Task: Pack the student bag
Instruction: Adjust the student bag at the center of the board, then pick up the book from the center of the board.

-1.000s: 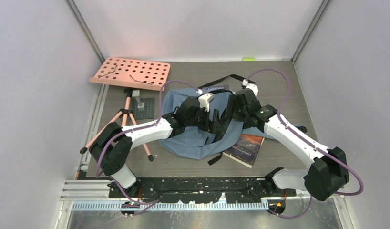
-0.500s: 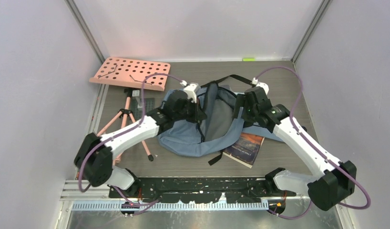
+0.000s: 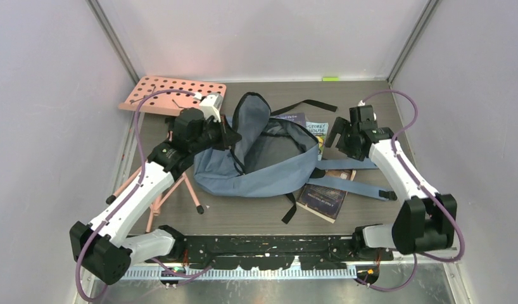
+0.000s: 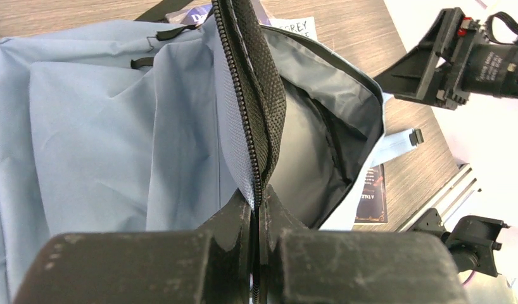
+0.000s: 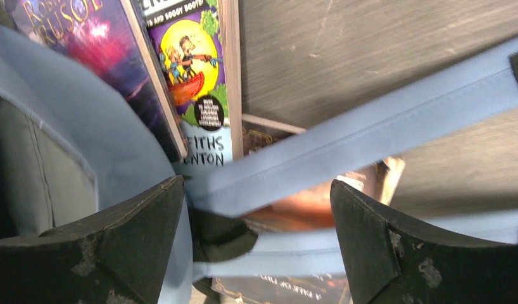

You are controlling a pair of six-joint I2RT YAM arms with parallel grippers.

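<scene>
Container: the student bag (image 3: 269,161) is the only one on the table. Its main compartment is unzipped and held agape. From the left wrist view I see dark grey lining and loose folds inside; the deeper part of the interior is hidden from me.

Left gripper (image 4: 256,215): the claw is closed tight, pinching the black zipper (image 4: 240,95) band at the edge of the opening. In the overhead view this lifts one flap of the bag up off the table.

Right gripper (image 5: 256,209): the jaws stand wide apart and have hold of nothing. A blue shoulder strap (image 5: 370,133) runs across the gap beneath the fingers; I cannot tell whether it touches them.

Bag: it lies near the middle of the table, between the two arms. It is soft blue-grey fabric, slumped and creased, with black webbing trailing from its far and near sides and its blue straps spread out to the right.

Books: a cartoon-covered book (image 5: 193,76) and a dark purple book (image 5: 73,38) lie side by side at the bag's far right edge, the purple one partly under the fabric. A third, dark-covered book (image 3: 323,196) lies at the near right edge with a strap across it.

Surface and room: the table (image 3: 383,107) is dark wood-grain. A pink-legged tripod (image 3: 192,193) sits left of the bag, beneath the left arm, and a pink perforated board (image 3: 174,95) lies tilted at the far left corner. Pale walls (image 3: 263,38) close in three sides.
</scene>
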